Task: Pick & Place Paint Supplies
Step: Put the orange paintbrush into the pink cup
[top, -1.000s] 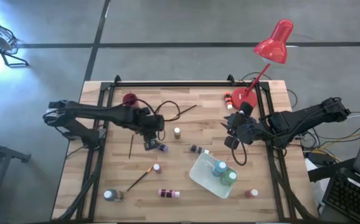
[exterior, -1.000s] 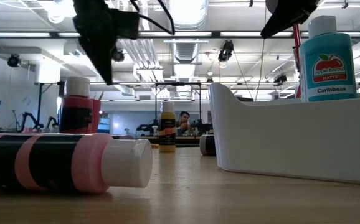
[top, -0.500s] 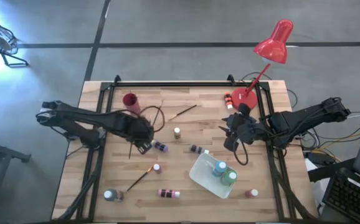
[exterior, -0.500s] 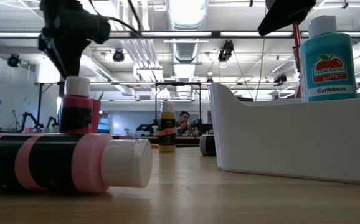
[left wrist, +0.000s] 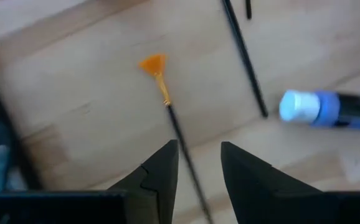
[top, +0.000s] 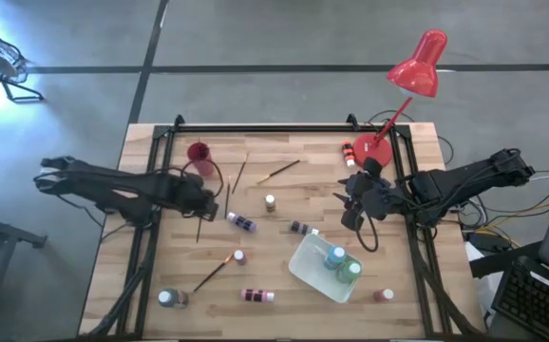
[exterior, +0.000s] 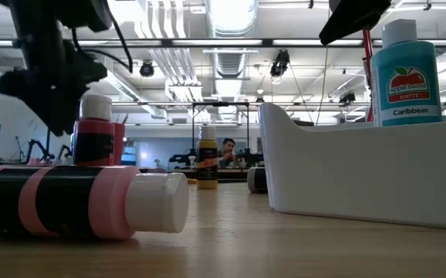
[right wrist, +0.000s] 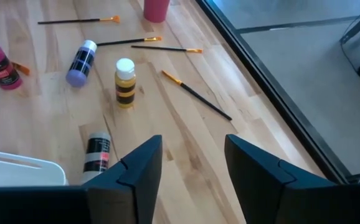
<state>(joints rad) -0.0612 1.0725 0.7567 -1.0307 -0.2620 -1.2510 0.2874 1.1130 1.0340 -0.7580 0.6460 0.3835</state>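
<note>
Wooden tabletop, scattered with paint supplies. Two bottles stand in the white tray; the other bottles and brushes lie loose, so I judge most work remains. My left gripper, slightly parted and empty, hovers over a dark-handled brush. My right gripper waits open, empty.

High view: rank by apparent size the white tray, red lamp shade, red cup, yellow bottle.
Largest to smallest:
1. White tray
2. Red lamp shade, though it stands higher and nearer the camera, so its look is inflated
3. Red cup
4. Yellow bottle
</note>
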